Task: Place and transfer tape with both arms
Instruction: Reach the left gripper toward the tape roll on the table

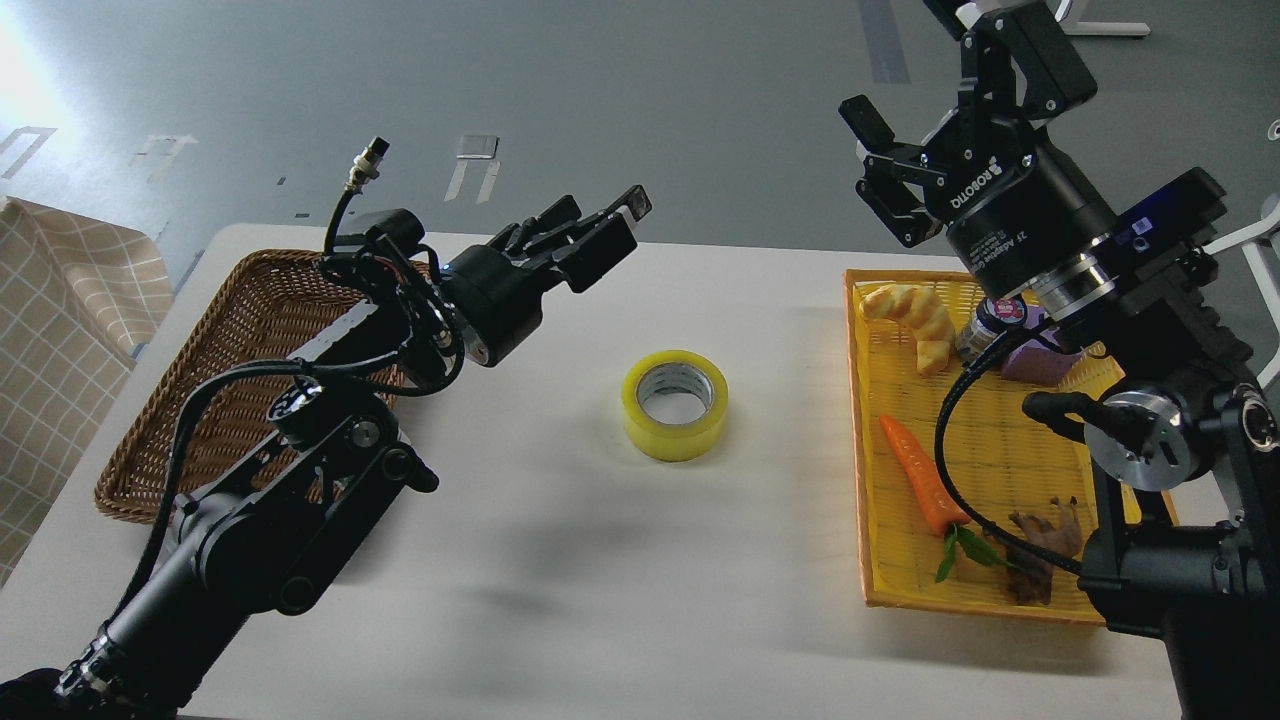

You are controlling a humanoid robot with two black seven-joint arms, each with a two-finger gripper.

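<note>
The tape [672, 440], a yellowish roll with a white core, lies flat in the middle of the white table [600, 570]. My left gripper [612, 224] points right, level and above the table, up and to the left of the tape and apart from it. Its fingers stand apart and hold nothing. My right gripper [912, 70] is raised high above the far right of the table. It is open and empty, with its upper finger partly cut off by the top edge.
A brown wicker basket [190, 400] sits at the left, partly under my left arm. A yellow tray [1000, 450] at the right holds a carrot [918, 475], a bread piece [915, 315], a purple object [1040, 362] and a brown object [1045, 535]. A checked cloth [60, 330] hangs at the far left.
</note>
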